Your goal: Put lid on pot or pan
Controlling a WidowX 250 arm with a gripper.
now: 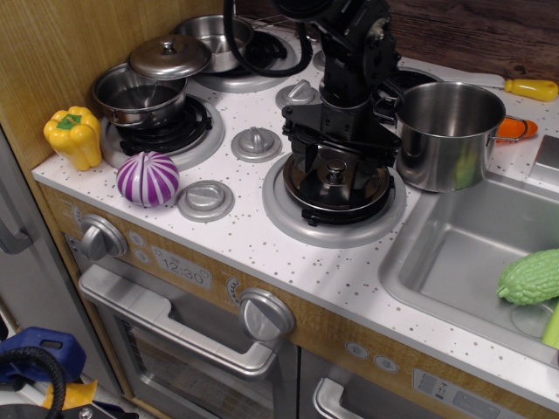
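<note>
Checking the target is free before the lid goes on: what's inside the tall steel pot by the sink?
The tall pot looks empty: only bare steel inner wall shows. Its floor is hidden by the near wall. The lid lies on the front burner under the gripper.

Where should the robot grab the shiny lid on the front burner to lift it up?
Probably by the small round knob in the middle of the lid, coming straight down from above. The lid lies flat on the burner, so its thin edge gives little to pinch, while the knob sticks up. The gripper already hangs right over it with its fingers spread on either side.
</note>
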